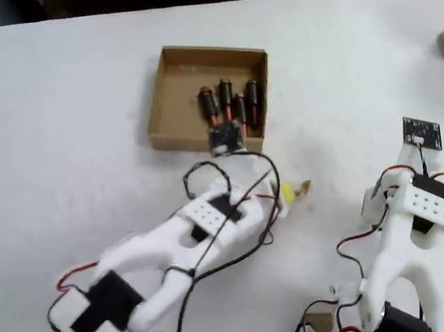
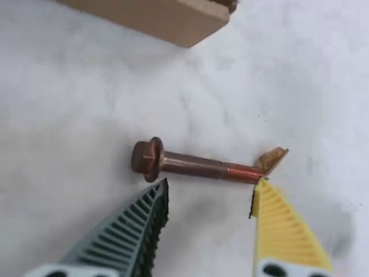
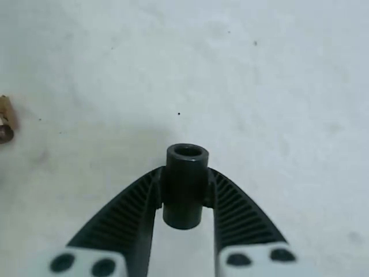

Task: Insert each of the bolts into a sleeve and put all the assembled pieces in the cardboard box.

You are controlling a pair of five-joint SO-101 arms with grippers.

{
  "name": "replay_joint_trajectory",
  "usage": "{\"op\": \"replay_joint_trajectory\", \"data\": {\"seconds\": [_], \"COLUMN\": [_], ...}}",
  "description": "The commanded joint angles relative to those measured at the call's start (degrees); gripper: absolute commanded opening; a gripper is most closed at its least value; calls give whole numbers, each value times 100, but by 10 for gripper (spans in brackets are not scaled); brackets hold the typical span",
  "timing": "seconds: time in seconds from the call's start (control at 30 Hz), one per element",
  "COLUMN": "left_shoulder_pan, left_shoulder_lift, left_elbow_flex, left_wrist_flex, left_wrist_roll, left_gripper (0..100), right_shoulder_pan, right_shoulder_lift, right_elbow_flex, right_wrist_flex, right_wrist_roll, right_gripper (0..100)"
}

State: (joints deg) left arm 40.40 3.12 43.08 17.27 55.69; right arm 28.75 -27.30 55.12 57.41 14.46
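The bolt point(image 2: 190, 164) lies on its side on the table point(image 1: 51, 115), just off the near right corner of the cardboard box point(image 1: 191, 53). It is copper-coloured metal with a flanged hex head, a smooth round shank and a brighter threaded end, and a small brown scrap point(image 2: 274, 158) sits at that tip. I judge it stiff and dense for its size, slick, and apt to roll, so the best hold is across the shank close to the head. The left gripper point(image 2: 210, 184) hangs spread wide just beside it, one ribbed grey finger point(image 2: 138, 225) by the head and one yellow finger point(image 2: 282, 225) by the threads, with nothing between them. Toward the table's right edge, the right gripper point(image 3: 184, 173) pinches the black sleeve point(image 3: 187, 158) around its body – a short rigid tube, matte, its open bore facing away from the fingers. It looks light but smooth, likely to twist if pushed off-axis. Four assembled pieces point(image 1: 230, 99) lie side by side in the box, against its near right corner.
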Motion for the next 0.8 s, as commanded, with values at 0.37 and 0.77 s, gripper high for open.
{"op": "replay_joint_trajectory", "data": {"seconds": [0.37, 0.77], "left_shoulder_pan": [-681, -690], "left_shoulder_lift": [760, 1578], "left_elbow_flex": [-1389, -2198], "left_wrist_flex": [413, 905], "left_wrist_roll": [352, 352], "left_gripper": [268, 264], "right_shoulder_pan": [-84, -84], "right_shoulder_lift": [-4, -4], "right_elbow_flex": [-18, -9], "right_wrist_flex": [-66, -57], "right_wrist_roll": [97, 97], "right_gripper": [17, 17]}}
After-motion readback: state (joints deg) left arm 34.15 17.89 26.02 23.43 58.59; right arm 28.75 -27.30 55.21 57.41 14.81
